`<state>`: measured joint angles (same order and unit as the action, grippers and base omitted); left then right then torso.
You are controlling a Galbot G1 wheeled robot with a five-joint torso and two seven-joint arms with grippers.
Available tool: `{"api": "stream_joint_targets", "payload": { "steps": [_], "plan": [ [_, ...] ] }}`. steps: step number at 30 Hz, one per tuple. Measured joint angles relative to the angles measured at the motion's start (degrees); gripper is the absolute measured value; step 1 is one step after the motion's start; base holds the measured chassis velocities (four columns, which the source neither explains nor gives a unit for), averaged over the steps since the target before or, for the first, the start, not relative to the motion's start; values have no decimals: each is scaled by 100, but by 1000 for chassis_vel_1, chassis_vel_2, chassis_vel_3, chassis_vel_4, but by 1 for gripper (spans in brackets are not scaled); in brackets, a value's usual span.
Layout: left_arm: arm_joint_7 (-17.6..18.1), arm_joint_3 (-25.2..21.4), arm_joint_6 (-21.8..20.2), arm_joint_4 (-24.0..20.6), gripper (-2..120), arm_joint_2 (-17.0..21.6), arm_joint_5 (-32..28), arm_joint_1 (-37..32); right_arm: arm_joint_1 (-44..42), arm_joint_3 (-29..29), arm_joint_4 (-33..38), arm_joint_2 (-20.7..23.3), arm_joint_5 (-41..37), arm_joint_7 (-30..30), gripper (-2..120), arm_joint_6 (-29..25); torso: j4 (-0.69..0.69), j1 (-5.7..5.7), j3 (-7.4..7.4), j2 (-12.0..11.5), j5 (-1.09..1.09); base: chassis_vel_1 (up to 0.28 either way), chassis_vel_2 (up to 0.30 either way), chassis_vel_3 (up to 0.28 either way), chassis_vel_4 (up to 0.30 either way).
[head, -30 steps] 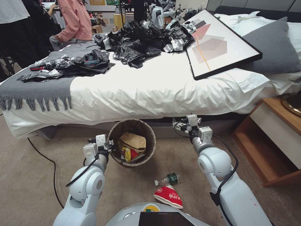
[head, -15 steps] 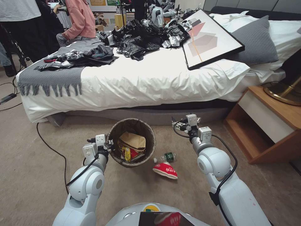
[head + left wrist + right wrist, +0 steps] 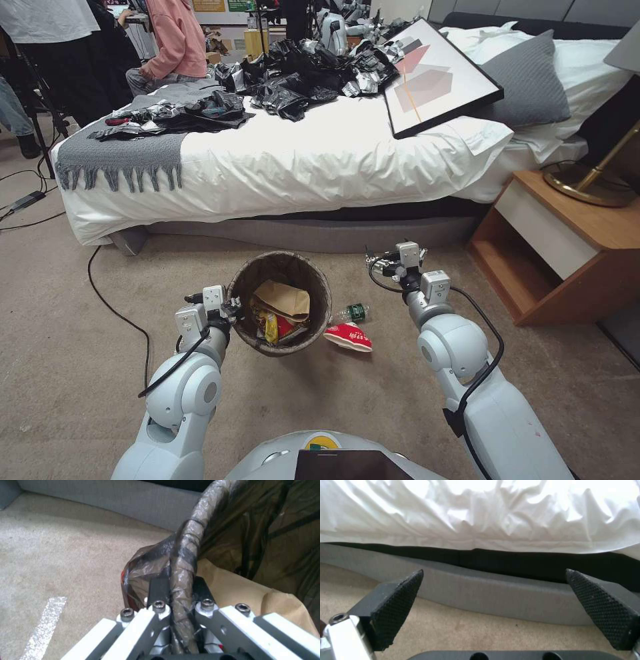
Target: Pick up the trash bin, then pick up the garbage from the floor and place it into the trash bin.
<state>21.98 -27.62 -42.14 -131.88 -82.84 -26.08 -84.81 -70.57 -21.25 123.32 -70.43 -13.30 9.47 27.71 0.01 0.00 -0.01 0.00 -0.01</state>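
The trash bin (image 3: 280, 267), round with a dark brown bag over its rim (image 3: 186, 552), hangs in front of me above the carpet. My left gripper (image 3: 230, 310) is shut on its near-left rim (image 3: 181, 590). Inside lie brown paper (image 3: 285, 299) and red and yellow wrappers (image 3: 272, 327). On the floor just right of the bin lie garbage pieces: a crushed red-and-white cup (image 3: 349, 337) and a green-labelled clear bottle (image 3: 351, 313). My right gripper (image 3: 381, 262) is open and empty, raised right of the bin; its fingers (image 3: 396, 607) face the bed base.
A bed with white sheets (image 3: 320, 167), black bags and a framed picture (image 3: 433, 77) stands ahead. A wooden nightstand (image 3: 567, 253) with a lamp base is at the right. A black cable (image 3: 113, 307) runs over the carpet at the left. People stand at the far left.
The whole view has shifted: the bed and nightstand look farther off, and the nightstand more to the left. The cup and bottle now lie nearer the bin. Both arms hold their pose.
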Motion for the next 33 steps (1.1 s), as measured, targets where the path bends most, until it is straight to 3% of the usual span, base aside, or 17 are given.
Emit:
{"api": "stream_joint_targets", "payload": {
  "steps": [33],
  "plan": [
    [-4, 19, 0, -121, 2, -21, 25, -88, -165, -114, 165, 21, -1, 2, 100, 3, -1, 0, 1, 0, 0, 0, 0, 0, 0]
  ]
}}
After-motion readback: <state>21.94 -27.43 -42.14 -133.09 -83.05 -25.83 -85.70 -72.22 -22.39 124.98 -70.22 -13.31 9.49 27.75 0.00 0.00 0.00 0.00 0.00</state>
